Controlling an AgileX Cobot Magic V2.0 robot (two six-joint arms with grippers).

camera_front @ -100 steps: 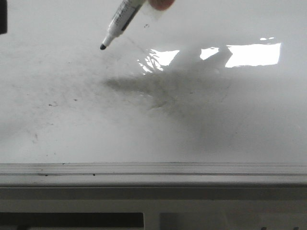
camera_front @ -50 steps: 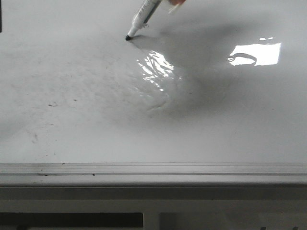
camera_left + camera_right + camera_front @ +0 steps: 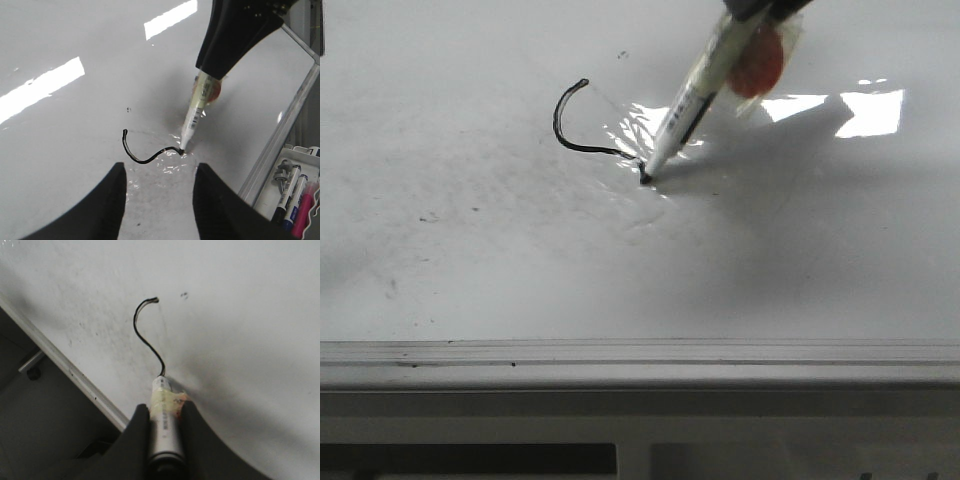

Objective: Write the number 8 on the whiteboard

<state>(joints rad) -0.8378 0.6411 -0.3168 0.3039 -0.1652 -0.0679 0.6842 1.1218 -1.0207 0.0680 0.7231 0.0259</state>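
Observation:
The whiteboard [image 3: 470,260] fills the front view, glossy white with faint smudges and glare. My right gripper [image 3: 162,415] is shut on a white marker [image 3: 695,95]; its black tip touches the board at mid-board. A thin black curved stroke [image 3: 565,125], the first part of the number 8, runs from an upper hook down and across to the tip. It also shows in the left wrist view [image 3: 145,152] and the right wrist view [image 3: 145,335]. My left gripper [image 3: 159,200] is open and empty, held back at the far left edge of the front view, well away from the stroke.
The board's grey metal edge rail [image 3: 640,355] runs along the near side. In the left wrist view a tray [image 3: 295,200] beyond the board's edge holds several spare markers. Bright glare patches [image 3: 870,110] lie right of the marker.
The marker tip touched the board at the upper left, then drew a curved stroke down and to the right. The right gripper has come into the front view's top.

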